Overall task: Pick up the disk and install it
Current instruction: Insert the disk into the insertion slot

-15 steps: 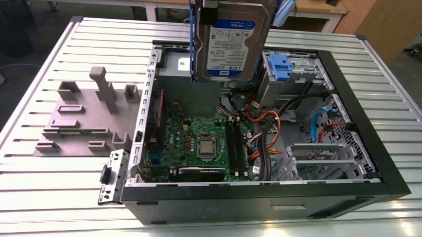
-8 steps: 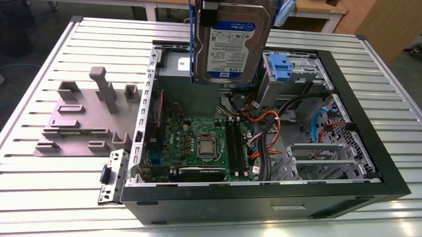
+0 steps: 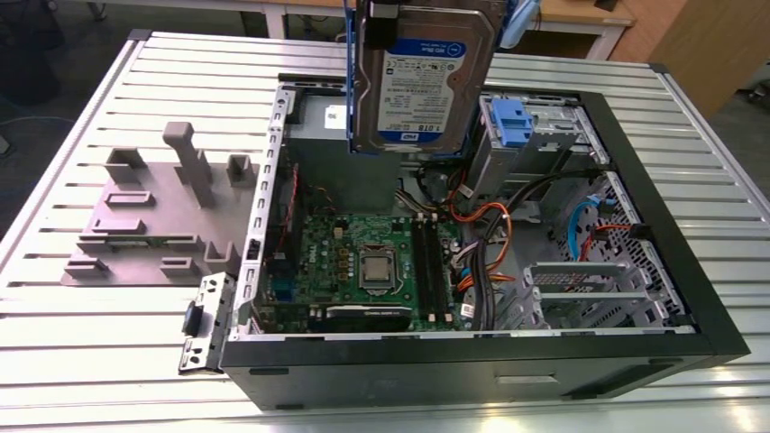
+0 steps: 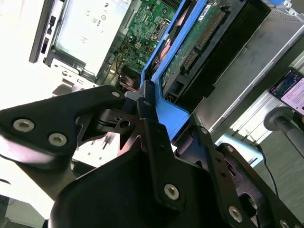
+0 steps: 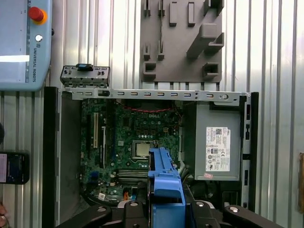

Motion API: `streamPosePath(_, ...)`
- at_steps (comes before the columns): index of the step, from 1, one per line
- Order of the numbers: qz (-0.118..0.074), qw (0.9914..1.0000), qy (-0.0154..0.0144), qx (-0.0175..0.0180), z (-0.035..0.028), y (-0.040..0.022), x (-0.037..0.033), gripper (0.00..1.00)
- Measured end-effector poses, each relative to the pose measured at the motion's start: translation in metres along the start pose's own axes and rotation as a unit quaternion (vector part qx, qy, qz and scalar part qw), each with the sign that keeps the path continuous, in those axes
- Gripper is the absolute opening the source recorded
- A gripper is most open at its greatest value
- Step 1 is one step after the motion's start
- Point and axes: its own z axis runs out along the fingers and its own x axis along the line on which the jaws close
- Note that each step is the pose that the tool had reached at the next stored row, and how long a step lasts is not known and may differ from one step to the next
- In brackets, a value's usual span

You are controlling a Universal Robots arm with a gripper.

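Exterior view: disk held high over the open case

From where I stand the disk is up in the air, on edge, with its label facing the camera, at twelve o'clock in the exterior view. It is clear of the case and hangs over the case's twelve o'clock end. Behind it are the grey supply at about eleven and the blue latch at about one.

The gripper is clamped tight on the disk's blue carrier. In the second wrist view a black finger presses flat against the blue plastic, and the disk's green underside runs away beyond it. In the first wrist view the carrier juts out over the board.

On the table, at nine o'clock from the case, lies a grey fixture, well apart from the disk.
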Motion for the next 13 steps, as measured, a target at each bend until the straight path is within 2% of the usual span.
streamPosePath(5, 0.000, 1.00000, 0.0000, 0.0000, 0.0000, -0.0001, 0.0018, 0.36)
streamPosePath(7, 0.000, 1.00000, 0.0000, 0.0000, 0.0000, 0.0000, 0.0041, 0.36)
streamPosePath(9, 0.000, 1.00000, -0.0001, 0.0000, 0.0001, 0.0000, 0.0099, 0.36)
streamPosePath(13, 0.000, 1.00000, 0.0001, 0.0000, 0.0006, -0.0007, 0.0137, 0.36)
